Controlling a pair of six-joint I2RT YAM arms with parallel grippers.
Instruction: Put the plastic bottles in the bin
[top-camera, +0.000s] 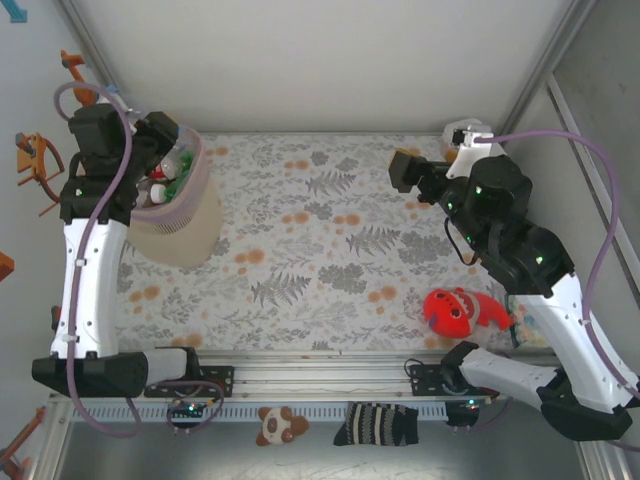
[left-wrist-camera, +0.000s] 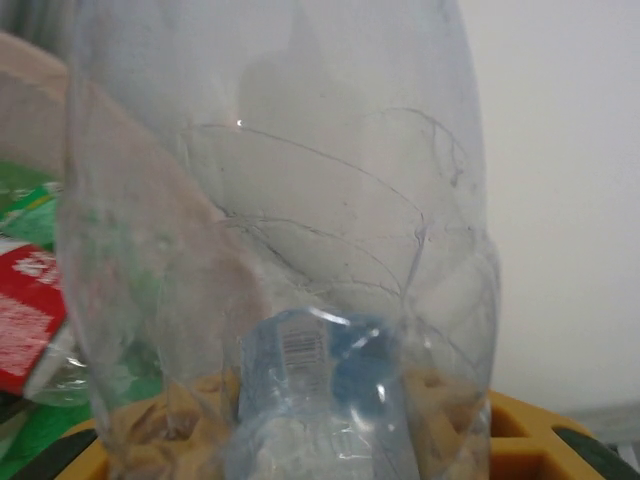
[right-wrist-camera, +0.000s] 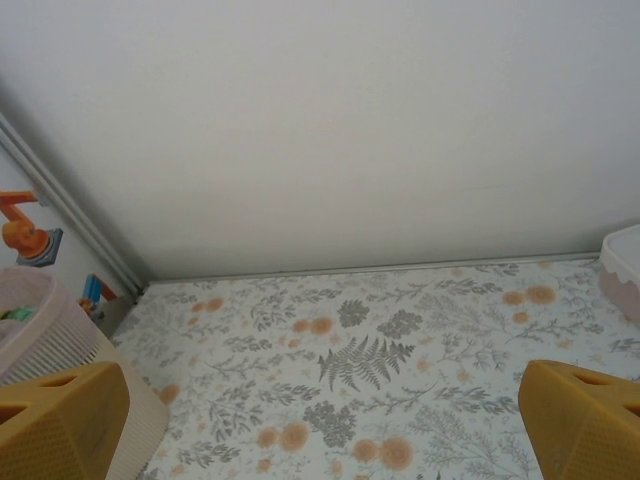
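Floral tablecloth (top-camera: 330, 250), left tool (top-camera: 158, 135) gripping clear bottle (left-wrist-camera: 280, 200) over bin (top-camera: 185, 228), right tool (right-wrist-camera: 320, 415) wide open.

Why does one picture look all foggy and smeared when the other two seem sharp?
Left wrist view: a clear bottle sits very close to the lens, out of focus, with glints. Right wrist view: even light, floral cloth crisp, the near fingertips slightly soft. Top external view: evenly lit, the bin sharp.
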